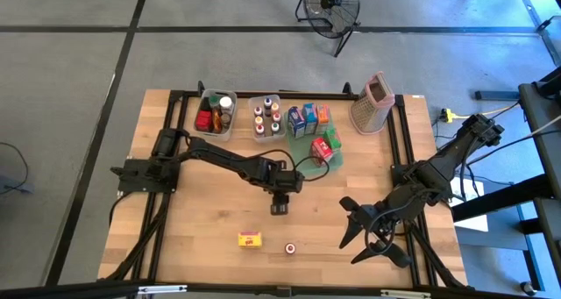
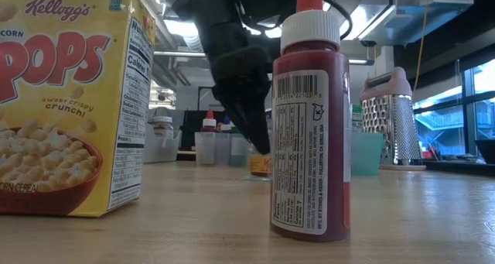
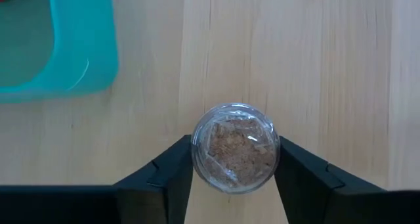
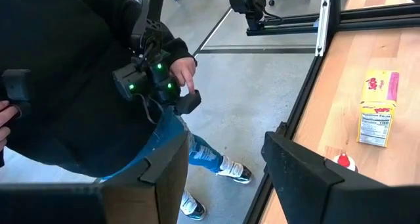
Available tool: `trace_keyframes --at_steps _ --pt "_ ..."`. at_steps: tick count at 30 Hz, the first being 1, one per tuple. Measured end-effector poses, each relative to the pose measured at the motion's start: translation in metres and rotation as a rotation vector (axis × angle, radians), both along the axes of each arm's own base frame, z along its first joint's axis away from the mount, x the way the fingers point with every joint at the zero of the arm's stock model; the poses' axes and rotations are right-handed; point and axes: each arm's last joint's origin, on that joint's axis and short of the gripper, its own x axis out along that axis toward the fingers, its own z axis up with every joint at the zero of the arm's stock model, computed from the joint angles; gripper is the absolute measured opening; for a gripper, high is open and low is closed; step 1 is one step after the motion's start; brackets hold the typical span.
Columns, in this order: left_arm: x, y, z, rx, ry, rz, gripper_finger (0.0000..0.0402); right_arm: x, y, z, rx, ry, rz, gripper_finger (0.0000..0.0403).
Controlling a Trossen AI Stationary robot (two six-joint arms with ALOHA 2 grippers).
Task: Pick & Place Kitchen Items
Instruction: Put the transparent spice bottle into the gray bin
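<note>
In the low view the yellow cereal carton (image 2: 66, 101) is cut off at the left edge. The small jars in the far clear bin (image 1: 266, 117) are too tiny to identify.

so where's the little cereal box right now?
High view: the yellow cereal box lies near the table's front edge, left of the small red-capped bottle, in front of the left end effector.

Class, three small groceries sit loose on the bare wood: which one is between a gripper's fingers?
The clear spice jar between the left gripper fingers; the yellow cereal carton and red-capped bottle stand apart, untouched.
</note>
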Motion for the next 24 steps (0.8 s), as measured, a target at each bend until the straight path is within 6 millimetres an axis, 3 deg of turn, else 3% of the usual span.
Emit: trace_keyframes --at_steps 15,21,24 --pt "-0.002 -0.003 0.002 -0.026 0.004 0.077 0.0175 0.001 -0.001 0.000 -0.005 -0.003 -0.004 0.0202" --pt "-0.017 -0.006 0.020 -0.036 0.042 0.092 0.0175 0.001 -0.001 0.000 -0.011 -0.008 -0.001 0.0202" --pt "-0.027 -0.004 0.041 -0.002 0.029 0.116 0.0175 0.001 -0.002 -0.001 -0.021 -0.013 0.003 0.0202"
